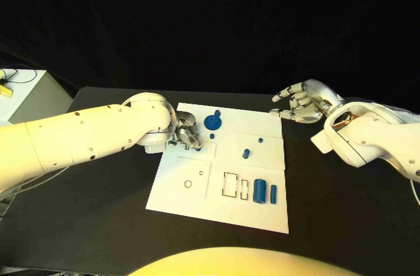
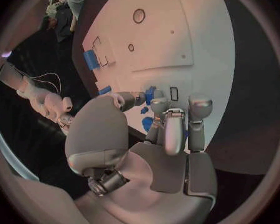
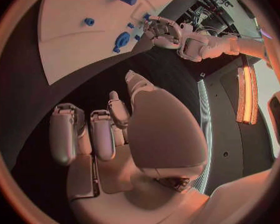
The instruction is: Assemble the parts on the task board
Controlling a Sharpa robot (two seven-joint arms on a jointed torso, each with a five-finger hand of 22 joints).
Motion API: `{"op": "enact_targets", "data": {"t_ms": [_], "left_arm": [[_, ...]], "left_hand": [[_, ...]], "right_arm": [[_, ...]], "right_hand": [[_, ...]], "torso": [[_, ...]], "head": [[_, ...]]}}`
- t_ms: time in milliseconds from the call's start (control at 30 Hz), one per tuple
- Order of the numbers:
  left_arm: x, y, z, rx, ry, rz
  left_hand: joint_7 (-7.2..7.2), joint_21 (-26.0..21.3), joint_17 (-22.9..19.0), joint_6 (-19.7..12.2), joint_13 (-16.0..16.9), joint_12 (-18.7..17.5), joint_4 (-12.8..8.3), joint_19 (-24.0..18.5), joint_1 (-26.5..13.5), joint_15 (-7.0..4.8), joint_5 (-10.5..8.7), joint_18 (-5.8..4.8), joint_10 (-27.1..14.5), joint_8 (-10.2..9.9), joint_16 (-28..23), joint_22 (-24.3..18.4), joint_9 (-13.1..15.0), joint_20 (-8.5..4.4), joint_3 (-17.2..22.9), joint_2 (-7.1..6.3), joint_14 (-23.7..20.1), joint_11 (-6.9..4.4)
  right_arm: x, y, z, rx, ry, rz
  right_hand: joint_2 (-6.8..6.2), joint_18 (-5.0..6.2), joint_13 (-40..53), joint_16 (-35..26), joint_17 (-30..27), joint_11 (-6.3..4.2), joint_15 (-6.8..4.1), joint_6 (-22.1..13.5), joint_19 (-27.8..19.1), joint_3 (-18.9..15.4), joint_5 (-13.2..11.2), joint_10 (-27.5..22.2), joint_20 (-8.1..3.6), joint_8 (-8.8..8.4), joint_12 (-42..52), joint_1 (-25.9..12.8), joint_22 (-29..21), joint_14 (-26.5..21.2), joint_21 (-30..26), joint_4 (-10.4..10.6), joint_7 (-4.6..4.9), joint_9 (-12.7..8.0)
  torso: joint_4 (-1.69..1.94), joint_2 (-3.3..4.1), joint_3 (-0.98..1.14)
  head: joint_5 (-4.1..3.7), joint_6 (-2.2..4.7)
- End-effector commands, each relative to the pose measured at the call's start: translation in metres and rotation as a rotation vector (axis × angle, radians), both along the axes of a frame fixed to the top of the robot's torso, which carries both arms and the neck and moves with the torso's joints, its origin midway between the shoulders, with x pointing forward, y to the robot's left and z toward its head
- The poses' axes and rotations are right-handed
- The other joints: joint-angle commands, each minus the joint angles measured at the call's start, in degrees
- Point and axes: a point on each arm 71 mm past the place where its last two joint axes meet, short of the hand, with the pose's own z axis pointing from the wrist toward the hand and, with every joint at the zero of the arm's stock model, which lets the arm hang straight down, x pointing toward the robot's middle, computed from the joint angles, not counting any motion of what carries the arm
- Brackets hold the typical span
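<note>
Task board (image 1: 194, 197), a white rectangular plate, lies in the middle of the black table (image 1: 350, 215), centre of the frame. Left of centre, the left silver hand (image 1: 186, 135) rests over the board's upper left edge with fingers curled down; whether it grips a small piece I cannot tell. Just right of it sits a blue round disc part (image 1: 213, 121), then a small blue peg (image 1: 247, 153), with two blue upright bars (image 1: 265, 191) lower right. At upper right, the right silver hand (image 1: 302, 100) hovers off the board, released, fingers apart.
</note>
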Motion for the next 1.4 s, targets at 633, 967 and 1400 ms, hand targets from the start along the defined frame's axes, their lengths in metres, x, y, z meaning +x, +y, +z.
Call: {"op": "enact_targets", "data": {"t_ms": [633, 967, 1400], "left_arm": [[-0.0015, -0.0047, -0.0033, 0.021, 0.025, -0.027], [-0.0033, -0.0070, -0.0073, 0.030, 0.041, -0.038], [-0.0035, -0.0062, -0.0087, 0.038, 0.041, -0.041]], "left_hand": [[-0.82, 0.4, 6.1, 1.4, -0.1, 0.3, -12.2, 0.4, -0.3, -0.28, 0.39, -0.77, 0.4, 0.2, 0.4, 0.2, 2.4, -0.07, 11.8, 0.49, 3.3, -0.02], [-0.89, 0.5, 6.7, 1.6, 0.6, 0.7, -12.2, 0.6, -0.7, -0.30, 0.43, -0.84, 0.9, 0.2, 0.5, 0.4, 2.5, -0.09, 11.6, 0.46, 3.5, -0.06], [-1.27, 1.0, 8.0, 2.2, 1.6, 1.3, -12.5, 1.3, -1.3, -0.54, 0.92, -1.04, 2.1, 0.4, 0.9, 1.6, 2.8, -0.26, 11.4, 0.66, 4.0, -0.40]], "right_arm": [[-0.0004, 0.0013, -0.0015, -0.010, 0.010, 0.015], [-0.0003, 0.0015, -0.0019, -0.010, 0.011, 0.016], [-0.0004, 0.0014, -0.0024, -0.010, 0.012, 0.015]], "right_hand": [[-0.11, 1.06, -0.1, -0.4, 6.3, 0.06, 0.28, -0.2, 0.2, -0.2, 0.3, -0.4, 0.24, 0.17, -0.2, -0.4, 8.1, 3.2, -0.4, 0.2, 0.04, -0.1], [-0.11, 1.06, -0.1, -0.4, 6.3, 0.06, 0.28, -0.2, 0.2, -0.2, 0.3, -0.4, 0.24, 0.17, -0.2, -0.4, 8.1, 3.2, -0.4, 0.2, 0.04, -0.1], [-0.07, 1.08, -0.2, -0.4, 6.2, 0.07, 0.29, -0.3, 0.2, -0.3, 0.4, -0.4, 0.25, 0.19, -0.3, -0.6, 8.1, 3.2, -0.5, 0.2, 0.05, -0.1]], "torso": [[-0.05, 0.09, 0.03], [-0.04, 0.00, 0.06], [-0.03, -0.01, 0.06]], "head": [[0.05, -0.48], [-0.08, -0.85], [-0.03, -0.89]]}}
